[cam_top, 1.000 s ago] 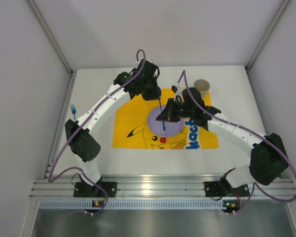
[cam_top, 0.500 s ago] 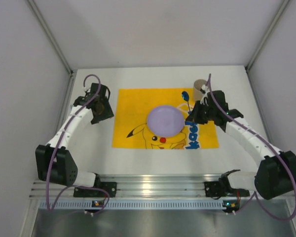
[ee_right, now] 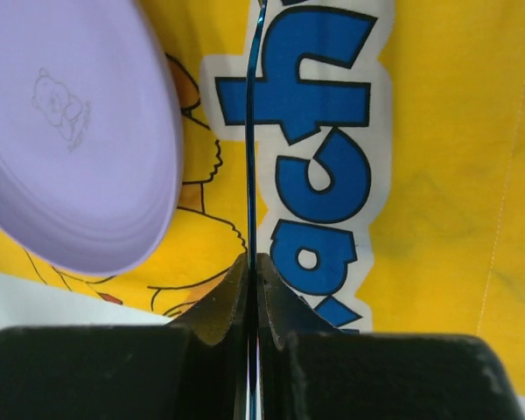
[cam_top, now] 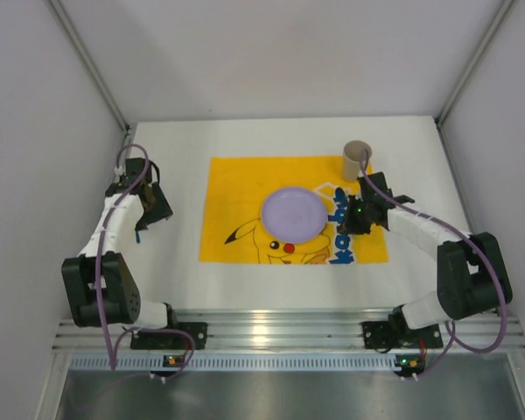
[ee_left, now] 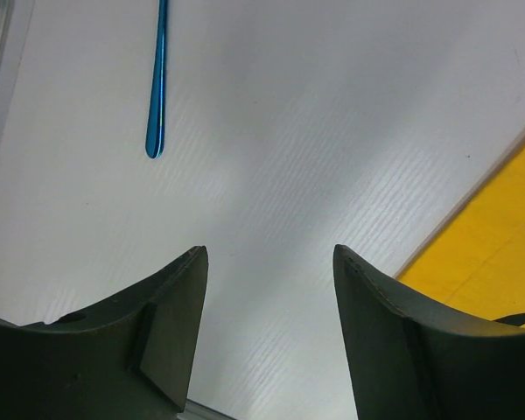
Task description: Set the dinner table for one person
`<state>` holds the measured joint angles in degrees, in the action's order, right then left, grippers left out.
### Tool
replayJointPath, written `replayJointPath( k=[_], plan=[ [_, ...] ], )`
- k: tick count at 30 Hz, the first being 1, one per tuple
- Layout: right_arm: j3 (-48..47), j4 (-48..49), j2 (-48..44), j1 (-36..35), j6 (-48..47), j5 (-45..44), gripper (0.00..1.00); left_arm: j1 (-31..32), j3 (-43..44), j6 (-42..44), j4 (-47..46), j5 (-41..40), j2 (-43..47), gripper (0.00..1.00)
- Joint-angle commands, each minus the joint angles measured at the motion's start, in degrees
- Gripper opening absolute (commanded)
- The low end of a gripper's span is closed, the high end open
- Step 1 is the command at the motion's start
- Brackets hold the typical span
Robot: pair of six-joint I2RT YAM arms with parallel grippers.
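L gripper [ee_left: 269, 258] jaws apart over white tabletop [ee_left: 289, 131], blue utensil handle [ee_left: 157, 79] top-left, yellow cloth [ee_left: 499, 254] at rt

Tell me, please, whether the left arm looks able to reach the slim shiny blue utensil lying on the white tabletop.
Probably yes: the left arm has its jaws open over bare white tabletop, and the slim shiny blue utensil lies just ahead with nothing between.

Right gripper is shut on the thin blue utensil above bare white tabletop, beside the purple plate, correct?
Not quite. The right gripper is shut on the thin blue utensil beside the purple plate, but it hangs above the yellow printed cloth instead. The right wrist view shows it.
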<state>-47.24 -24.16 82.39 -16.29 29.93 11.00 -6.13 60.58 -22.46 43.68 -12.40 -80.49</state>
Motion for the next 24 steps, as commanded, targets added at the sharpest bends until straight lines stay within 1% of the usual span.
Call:
replayJointPath(
  k=[1, 5, 8, 9, 11, 12, 13, 14, 15, 18, 20, 21, 24],
  plan=[
    [0.04, 4.47, 1.54, 1.35, 2.76, -4.32, 0.0, -0.37, 0.86, 2.24, -3.08, 1.86, -1.25, 0.64],
    [1.8, 6.84, 2.42, 2.23, 5.48, -6.17, 0.0, -0.72, 1.65, 2.68, -3.43, 1.68, -3.09, 0.64],
    [1.89, 8.07, 4.09, 2.41, 5.75, -6.26, 0.0, -1.08, 2.26, 3.21, -3.34, 0.28, -4.5, 0.64],
    [1.81, 8.08, 4.53, 2.41, 5.66, -6.26, 0.09, -1.34, 2.44, 3.3, -3.34, 0.01, -5.2, 0.64],
    [1.28, 7.82, 5.85, 2.41, 5.58, -6.17, 0.29, -1.95, 2.53, 3.21, -3.51, -1.48, -5.99, 0.63],
    [1.1, 7.47, 6.03, 2.41, 5.4, -6.35, 0.42, -2.13, 2.53, 3.04, -3.6, -2.27, -6.34, 0.63],
    [0.84, 6.33, 5.85, 2.32, 5.4, -6.52, 0.5, -2.83, 2.53, 2.86, -3.78, -3.23, -6.7, 0.63],
    [0.58, 5.89, 5.5, 2.41, 5.22, -6.7, 0.54, -3.18, 2.62, 2.25, -3.78, -4.11, -7.05, 0.63],
    [0.4, 5.45, 5.07, 2.32, 4.96, -7.05, 0.64, -3.53, 2.7, 1.98, -3.78, -4.64, -7.75, 0.63],
    [-0.74, 2.02, 2.52, 2.41, 3.82, -8.19, 0.76, -4.77, 2.97, 1.45, -4.3, -6.49, -8.19, 0.62],
    [-2.05, -1.22, 0.32, 2.41, 2.68, -8.37, 0.8, -4.86, 3.23, 2.06, -5.36, -7.72, -8.02, 0.62],
    [-2.58, -2.46, -0.38, 2.41, 2.33, -8.72, 0.86, -4.86, 3.23, 2.33, -5.71, -8.68, -8.02, 0.62],
    [-4.78, -7.38, -3.11, 2.41, 0.83, -8.72, 0.91, -4.86, 2.71, 3.73, -8.34, -10.17, -8.19, 0.62]
  ],
)
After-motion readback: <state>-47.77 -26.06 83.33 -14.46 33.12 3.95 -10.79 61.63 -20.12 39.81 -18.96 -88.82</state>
